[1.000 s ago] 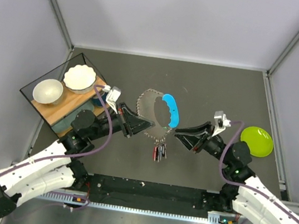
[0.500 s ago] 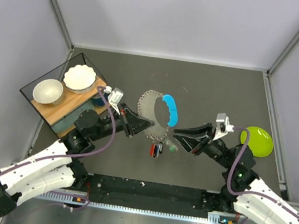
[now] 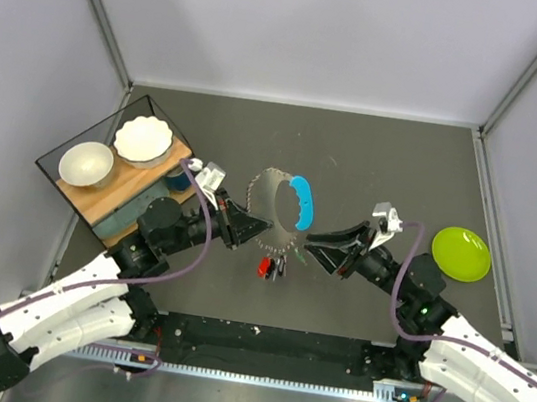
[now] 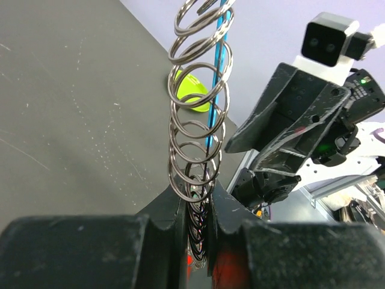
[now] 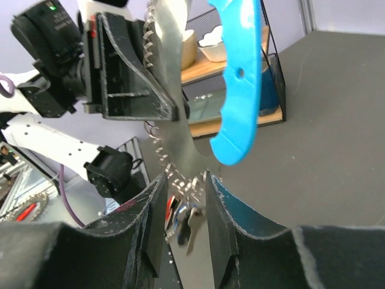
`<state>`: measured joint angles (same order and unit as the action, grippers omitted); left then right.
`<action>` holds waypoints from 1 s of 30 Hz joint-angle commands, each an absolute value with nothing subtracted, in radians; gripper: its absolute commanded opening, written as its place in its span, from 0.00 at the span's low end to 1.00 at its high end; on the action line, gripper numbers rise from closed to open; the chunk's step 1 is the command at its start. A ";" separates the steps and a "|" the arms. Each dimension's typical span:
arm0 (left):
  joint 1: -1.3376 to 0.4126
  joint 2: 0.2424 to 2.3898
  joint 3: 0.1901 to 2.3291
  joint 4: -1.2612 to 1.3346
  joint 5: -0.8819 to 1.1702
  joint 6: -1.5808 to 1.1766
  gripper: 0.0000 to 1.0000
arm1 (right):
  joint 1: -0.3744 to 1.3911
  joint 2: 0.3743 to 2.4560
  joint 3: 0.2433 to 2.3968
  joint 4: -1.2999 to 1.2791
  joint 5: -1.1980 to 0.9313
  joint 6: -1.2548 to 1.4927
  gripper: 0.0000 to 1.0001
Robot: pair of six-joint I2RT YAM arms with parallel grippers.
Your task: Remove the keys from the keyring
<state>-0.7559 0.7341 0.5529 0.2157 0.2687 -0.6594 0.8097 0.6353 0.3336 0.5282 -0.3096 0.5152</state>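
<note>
The left arm is holding the keyring (image 3: 267, 196) up off the desk (image 3: 376, 157) between the two tools. It is showing as a silvery toothed band edged with wire coils, carrying a blue handle (image 3: 299, 200) on its far side. The left tool (image 3: 262, 228) is gripping it from the left, and in the left wrist view this tool (image 4: 197, 201) is closed narrow on the foot of the coil stack (image 4: 195, 132). The right tool (image 3: 311, 240) is coming in from the other side. In its own view the right tool (image 5: 183, 186) is open and empty just short of the coiled rim (image 5: 171, 138), just below the blue handle (image 5: 240, 78).

The keys (image 3: 271, 265) are hanging in a small bunch under the band, midway between the two tools and clear of the desk. In the right wrist view the keys (image 5: 183, 221) are dangling right beneath the fingertips. I cannot tell which coil they are threaded on.

The step in hand looks like steadying the holder before working a key free. None seems to be off yet. Next, one tool will likely need to take a single key, sliding it along the coil while the other is bracing
</note>
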 commanded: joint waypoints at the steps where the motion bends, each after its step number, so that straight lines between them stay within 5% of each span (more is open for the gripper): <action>1: -0.753 0.684 0.581 0.273 0.284 -0.626 0.00 | 0.819 0.618 0.350 0.489 -0.311 0.454 0.34; 8: -0.752 0.669 0.624 0.255 0.295 -0.626 0.00 | 0.833 0.604 0.370 0.446 -0.304 0.407 0.36; 15: -0.752 0.669 0.689 0.219 0.298 -0.644 0.00 | 1.057 0.629 0.417 0.393 -0.026 0.204 0.37; 23: -0.752 0.661 0.719 0.221 0.308 -0.650 0.00 | 1.146 0.733 0.465 0.483 -0.003 0.183 0.37; 30: -0.753 0.661 0.755 0.170 0.337 -0.614 0.00 | 1.149 0.623 0.410 0.509 0.052 0.198 0.36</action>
